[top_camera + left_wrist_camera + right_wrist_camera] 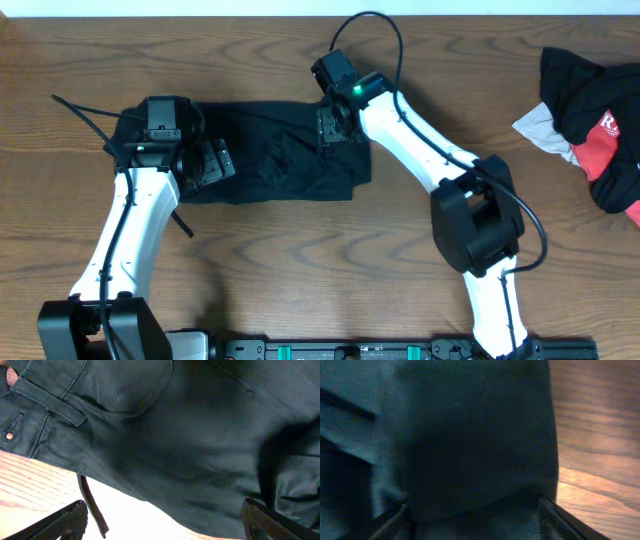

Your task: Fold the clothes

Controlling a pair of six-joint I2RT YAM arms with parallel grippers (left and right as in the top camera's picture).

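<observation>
The clothes (280, 155), a black garment, lie bunched into a rough rectangle on the wooden table, left of centre. A thin black cord (75, 108) trails off their left end. My left gripper (213, 162) is low over the garment's left part, its jaws wide open and holding nothing. The left wrist view shows the clothes (175, 435), a belt loop, a pocket seam and a dangling strap (92, 505) between the spread fingers (65, 520). My right gripper (335, 125) is low over the garment's upper right edge. In the right wrist view the black fabric (470, 435) fills the gap between its still-parted jaws.
A black-and-red garment with white lettering (600, 120) lies at the far right edge, with a small pale grey cloth (540, 128) tucked under its left side. The right arm's black base joint (478, 222) stands right of centre. Bare wood (600, 435) shows right of the clothes.
</observation>
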